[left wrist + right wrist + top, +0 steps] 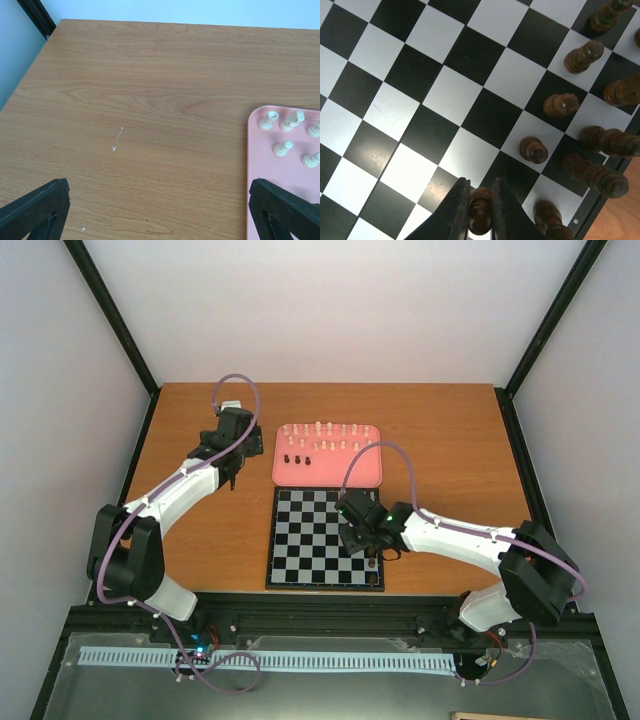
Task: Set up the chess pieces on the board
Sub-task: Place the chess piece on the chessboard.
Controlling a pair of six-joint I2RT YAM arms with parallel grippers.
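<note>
A wooden counter (450, 440) is seen carrying the checkered board (300, 540) at mid-frame, with a pink tray (330, 472) just above it. The left end effector (234, 478) is held over bare wood left of the tray, its fingers (35, 205) spread wide. The right end effector (481, 190) is lowered over the board's lower right, closed narrowly around a dark piece (480, 214). Other dark pieces (562, 105) are lined along that edge. Cream pieces (325, 435) are seen standing on the tray.
</note>
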